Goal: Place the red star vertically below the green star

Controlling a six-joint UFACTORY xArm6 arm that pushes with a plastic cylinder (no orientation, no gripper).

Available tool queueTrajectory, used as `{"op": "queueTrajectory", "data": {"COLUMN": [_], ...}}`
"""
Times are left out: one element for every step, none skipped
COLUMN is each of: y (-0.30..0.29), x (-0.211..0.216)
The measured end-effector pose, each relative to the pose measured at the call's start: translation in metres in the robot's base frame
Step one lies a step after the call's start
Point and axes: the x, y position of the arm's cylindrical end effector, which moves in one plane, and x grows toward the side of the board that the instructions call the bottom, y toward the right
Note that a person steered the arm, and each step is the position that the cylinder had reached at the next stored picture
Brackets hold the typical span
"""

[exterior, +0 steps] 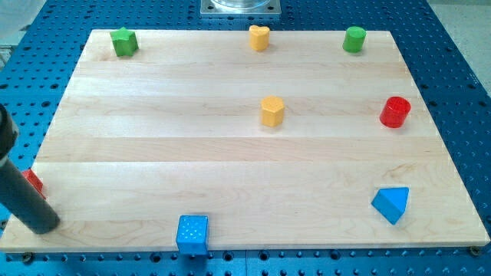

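The green star [123, 41] sits at the top left corner of the wooden board [153, 138]. The red star [32, 182] shows only as a small red piece at the board's left edge, mostly hidden behind my dark rod. My tip [42, 221] rests at the bottom left of the board, just below and right of the red star, about touching it. The red star lies far below the green star and to its left.
A yellow heart [259, 37] and a green cylinder [354, 39] sit along the top edge. A yellow hexagon [272, 111] is mid-board. A red cylinder [395, 112] is at the right. A blue triangle [391, 204] and a blue cube [192, 233] sit near the bottom edge.
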Motion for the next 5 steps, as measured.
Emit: {"op": "queueTrajectory", "data": {"y": [-0.003,-0.030,-0.055,-0.055,-0.033], "x": [0.016,0.015,-0.007,-0.039,-0.063]}}
